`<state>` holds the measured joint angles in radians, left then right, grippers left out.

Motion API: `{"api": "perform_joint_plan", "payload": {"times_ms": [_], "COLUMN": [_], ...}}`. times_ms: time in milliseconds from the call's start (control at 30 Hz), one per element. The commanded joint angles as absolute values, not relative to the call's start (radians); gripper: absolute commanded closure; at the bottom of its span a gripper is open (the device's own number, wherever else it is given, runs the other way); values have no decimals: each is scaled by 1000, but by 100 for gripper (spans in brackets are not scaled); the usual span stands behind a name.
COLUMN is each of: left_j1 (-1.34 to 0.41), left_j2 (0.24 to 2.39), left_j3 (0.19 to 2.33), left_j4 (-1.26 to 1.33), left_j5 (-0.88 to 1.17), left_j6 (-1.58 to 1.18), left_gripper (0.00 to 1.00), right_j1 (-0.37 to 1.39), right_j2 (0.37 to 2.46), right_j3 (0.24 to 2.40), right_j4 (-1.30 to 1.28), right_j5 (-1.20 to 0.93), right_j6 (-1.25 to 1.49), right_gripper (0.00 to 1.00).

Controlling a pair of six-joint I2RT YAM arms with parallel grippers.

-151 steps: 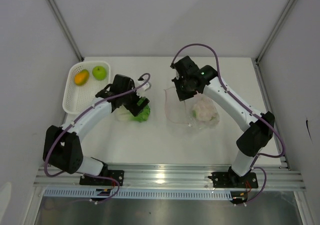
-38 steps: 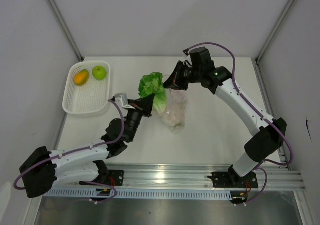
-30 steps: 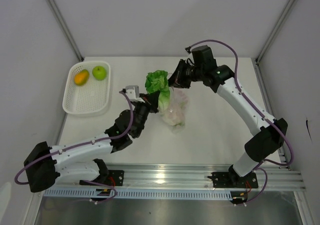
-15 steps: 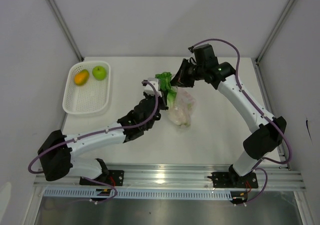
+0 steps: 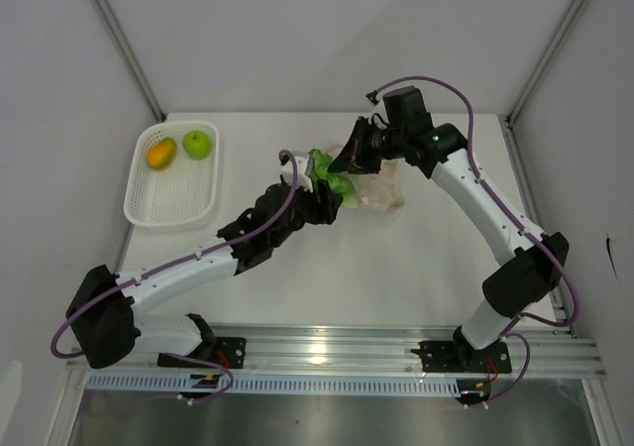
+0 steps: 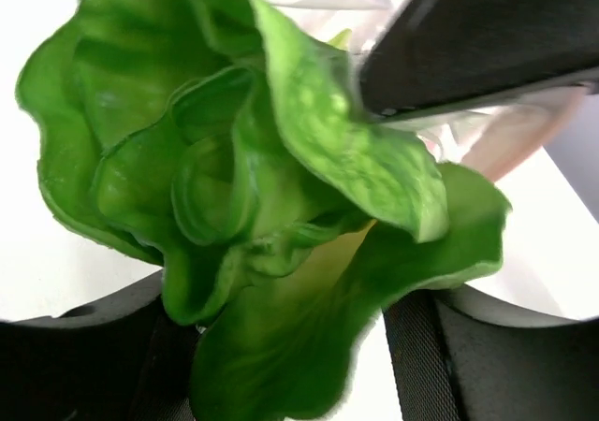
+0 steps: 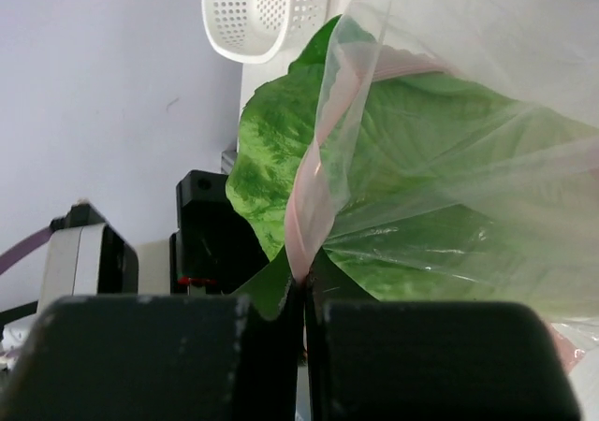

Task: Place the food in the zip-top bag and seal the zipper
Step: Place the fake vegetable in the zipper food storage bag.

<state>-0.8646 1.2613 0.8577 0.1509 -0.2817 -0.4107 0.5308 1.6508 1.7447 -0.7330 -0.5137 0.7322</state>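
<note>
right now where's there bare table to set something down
Bare table lies on the bag's near side, inside the right arm's bend, and along the far edge between basket and right gripper. Crowded at centre: left gripper, cabbage, bag mouth.

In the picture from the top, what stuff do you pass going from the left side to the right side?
orange fruit → green apple → cabbage → zip-top bag

The left arm (image 5: pixel 183 268) and right arm (image 5: pixel 475 203) are showing white shells between black joint housings. A purple cable (image 5: pixel 436 80) is running along each. A green light (image 5: pixel 433 139) is glowing upper right of centre. The right gripper (image 7: pixel 304 295) is showing matte black, speckled fingers.
</note>
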Motion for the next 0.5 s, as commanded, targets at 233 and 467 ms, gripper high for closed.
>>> {"api": "perform_joint_plan", "payload": {"times_ms": [233, 467], "left_j1": [-841, -847], "left_j2": [1192, 1005], "left_j3": [804, 654], "left_j4": [168, 204], "left_j5": [-186, -316], "left_j6": [-471, -541], "left_gripper": [99, 99], "right_j1": [543, 534], "right_j2": [1589, 1580], "right_j3": [1773, 1752], "right_j4": [-660, -661], "right_j5": [-621, -607], "right_j6": [752, 747], "right_gripper": [100, 100]}}
